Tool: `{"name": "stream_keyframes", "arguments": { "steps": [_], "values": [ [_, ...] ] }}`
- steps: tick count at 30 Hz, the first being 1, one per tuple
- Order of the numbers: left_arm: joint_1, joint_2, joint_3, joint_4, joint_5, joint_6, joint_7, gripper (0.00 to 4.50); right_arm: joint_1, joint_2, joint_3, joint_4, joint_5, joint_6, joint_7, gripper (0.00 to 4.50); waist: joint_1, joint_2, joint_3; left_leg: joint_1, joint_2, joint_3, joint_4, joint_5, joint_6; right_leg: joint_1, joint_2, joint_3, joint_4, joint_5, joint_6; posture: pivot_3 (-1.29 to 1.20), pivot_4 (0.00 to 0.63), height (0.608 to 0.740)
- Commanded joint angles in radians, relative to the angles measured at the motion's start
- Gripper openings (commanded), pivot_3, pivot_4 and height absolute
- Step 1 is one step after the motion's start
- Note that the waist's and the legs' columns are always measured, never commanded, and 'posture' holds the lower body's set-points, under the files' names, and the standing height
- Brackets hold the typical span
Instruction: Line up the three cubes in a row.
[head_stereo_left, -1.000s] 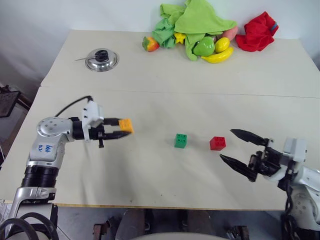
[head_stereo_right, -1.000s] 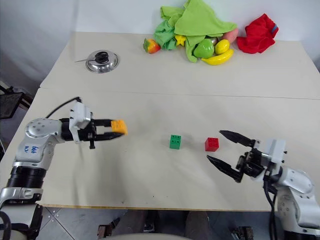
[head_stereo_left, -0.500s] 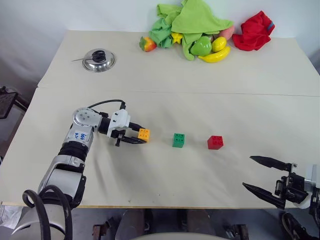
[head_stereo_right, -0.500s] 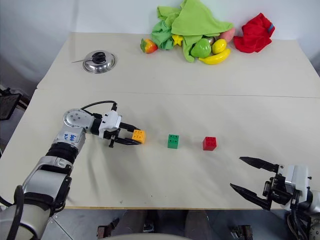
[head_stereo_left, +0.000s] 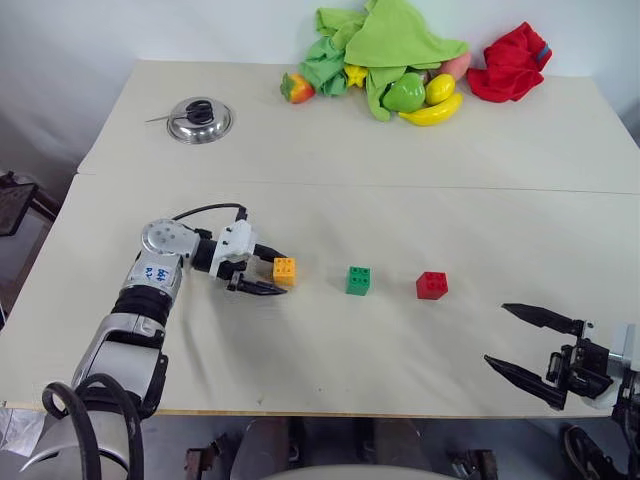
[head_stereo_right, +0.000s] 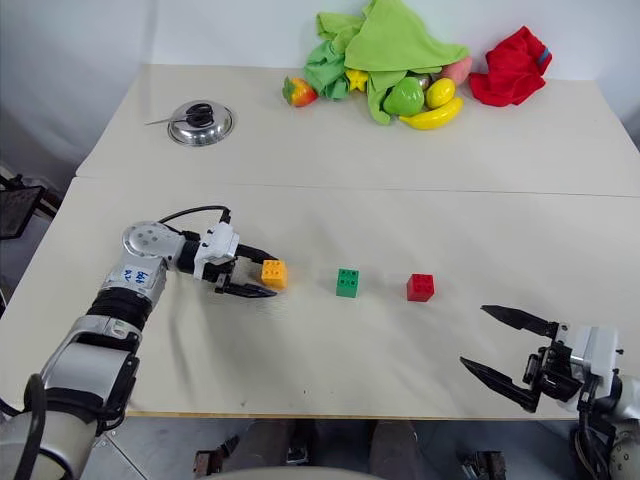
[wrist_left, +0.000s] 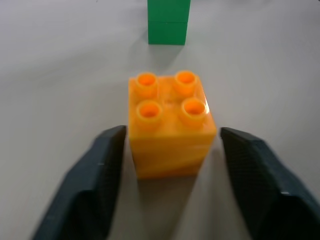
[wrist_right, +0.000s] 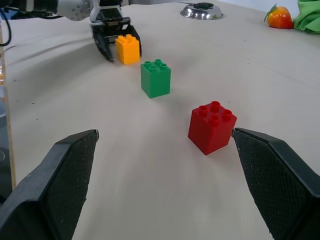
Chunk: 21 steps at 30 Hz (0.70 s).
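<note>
Three studded cubes sit in a row: orange-yellow cube (head_stereo_left: 284, 270), green cube (head_stereo_left: 359, 280), red cube (head_stereo_left: 432, 285); left gripper (head_stereo_left: 268, 272) straddles the orange-yellow one, fingers released; right gripper (head_stereo_left: 528, 345) gapes, holding nothing.

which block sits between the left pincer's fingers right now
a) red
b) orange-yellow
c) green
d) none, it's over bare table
b: the left pincer brackets the orange-yellow block standing on the table, with the green block and red block farther along the row.

Orange (head_stereo_left: 285, 270), green (head_stereo_left: 359, 280), red cubes (head_stereo_left: 432, 285) aligned
</note>
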Motion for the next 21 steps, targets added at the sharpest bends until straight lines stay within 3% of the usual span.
{"name": "stream_keyframes", "arguments": {
  "steps": [1,11,17,21],
  "values": [
    [0.033,0.037,0.054,-0.080,-0.049,0.007,-0.028,4.37,-0.011,-0.011,-0.008,0.012,0.008,-0.010,0.023,4.50,0.000,0.000,0.000,0.000,0.000,0.000,0.000,0.000,0.000,0.000,0.000,0.000,0.000,0.000,0.000,0.00,0.150,0.740],
    [0.423,0.267,0.275,-0.499,-0.200,0.216,0.071,4.44,-0.082,-0.110,-0.043,0.124,0.015,0.001,0.125,4.50,-0.026,0.001,0.000,0.001,0.003,-0.001,0.000,0.000,0.000,0.000,-0.001,0.000,0.001,0.000,0.000,0.00,0.150,0.740],
    [0.575,0.234,0.452,-0.678,-0.309,0.298,0.251,4.44,-0.143,-0.116,-0.055,0.163,0.048,0.017,0.142,4.50,-0.019,0.001,0.000,0.001,0.000,-0.004,0.000,0.001,0.001,0.001,-0.008,-0.002,0.003,0.000,-0.001,0.00,0.150,0.740],
    [0.645,0.215,0.481,-0.767,-0.331,0.320,0.294,4.44,-0.161,-0.097,-0.034,0.158,0.061,0.015,0.158,4.50,-0.023,0.001,0.000,0.001,-0.002,-0.005,0.000,0.001,0.001,0.002,-0.010,-0.002,0.003,0.000,-0.001,0.00,0.150,0.740]
  ]
}}
